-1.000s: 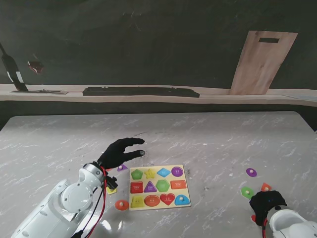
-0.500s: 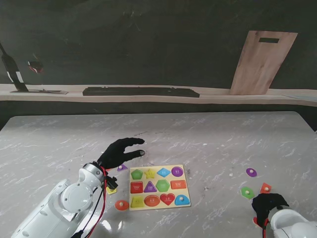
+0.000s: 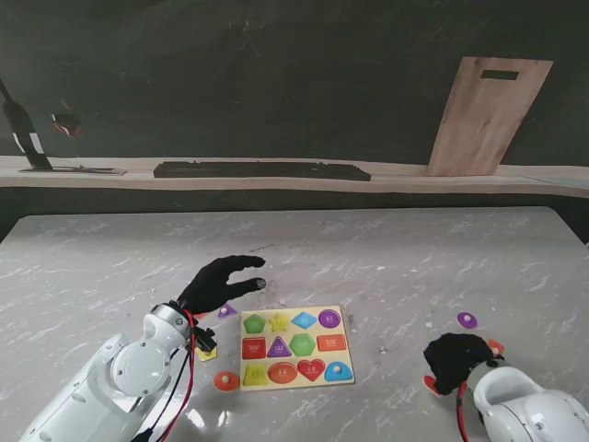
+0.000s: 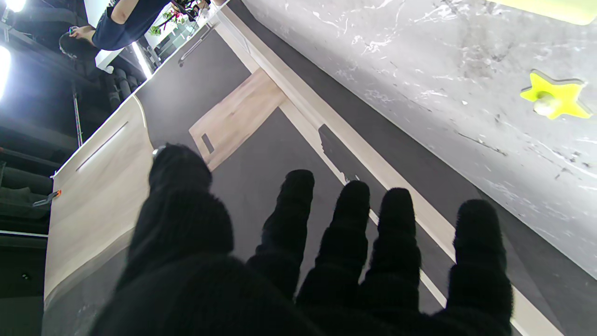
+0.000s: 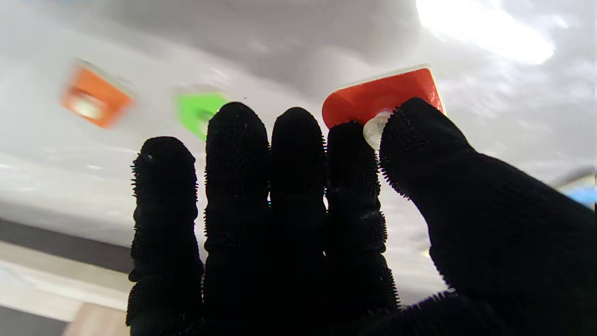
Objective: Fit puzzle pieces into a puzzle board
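- red piece (image 5: 380, 95) is pinched in the right hand (image 3: 457, 357): the right wrist view shows the thumb and the nearest finger (image 5: 354, 154) closed on its small clear knob (image 5: 373, 130), the other fingers straight and packed together.
- from the stand's view that hand sits over the marble table (image 3: 386, 249), to the right of the puzzle board (image 3: 294, 346) and well apart from it; a sliver of red shows at the hand's nearer edge.
- whether the piece is fully clear of the table cannot be told from either view.
- loose pieces lie near that hand: a purple disc (image 3: 467, 319) farther from the robot, an orange piece (image 5: 93, 100) and a green piece (image 5: 198, 109) in the blurred wrist view.
- left hand (image 3: 219, 281) hovers beyond the board's far left corner, fingers spread, holding nothing; a yellow star piece (image 4: 555, 95) lies on the table in its wrist view.
- board looks largely filled with coloured shapes, and the stand's view is too small to tell which recess takes the red piece.
- step in hand, as a judgement: carry the red piece across to the board and seat it.
- doing it well likely means keeping the pinch squarely on the knob so the piece hangs level and does not swing.
- it should travel high enough to pass over the board's rim and the seated knobs.
- outline and recess should be lined up before lowering, turning at the wrist.
- lowering flat matters; a tilted entry could jam one edge or nudge the light board.
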